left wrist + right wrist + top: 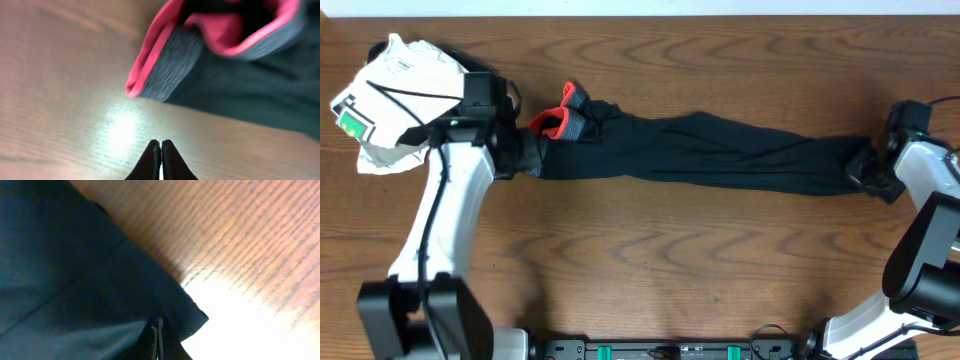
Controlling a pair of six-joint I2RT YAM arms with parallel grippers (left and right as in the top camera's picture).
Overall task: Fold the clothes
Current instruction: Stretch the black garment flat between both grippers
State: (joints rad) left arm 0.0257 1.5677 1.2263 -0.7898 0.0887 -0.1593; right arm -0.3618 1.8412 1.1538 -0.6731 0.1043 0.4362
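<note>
Wood table [670,270]: brown grain, glare patches in both wrist views.
Task item: black fabric garment [720,155], soft, with a grey knit waistband [582,125] edged in red-orange trim [552,122].
Garment position: pulled out into a long narrow band across the table, running from 9 o'clock to 3 o'clock in the overhead view. It lies flat on the table with lengthwise creases.
Waistband end: at the 9 o'clock end, bunched and partly turned over, so the trim shows on top.
Left claw [530,155]: at the 9 o'clock end, just beside the waistband.
Left claw state: in the left wrist view the left claw [160,150] has its tips pressed together over bare table, with nothing between them. The waistband [170,70] and trim [150,55] lie toward 12 o'clock from the tips, apart from them.
Right claw [865,172]: at the 3 o'clock end, on the garment's far tip.
Right claw state: in the right wrist view the right claw [157,335] is closed, with black fabric [65,255] running right into the tips, so it reads as pinching the garment's end. A fabric corner sticks out toward 3 o'clock of the tips.
Other item: white crumpled garment [395,100] with a green tag [353,124], at 10 o'clock on the table, beside the left arm's wrist and apart from the black fabric garment.
</note>
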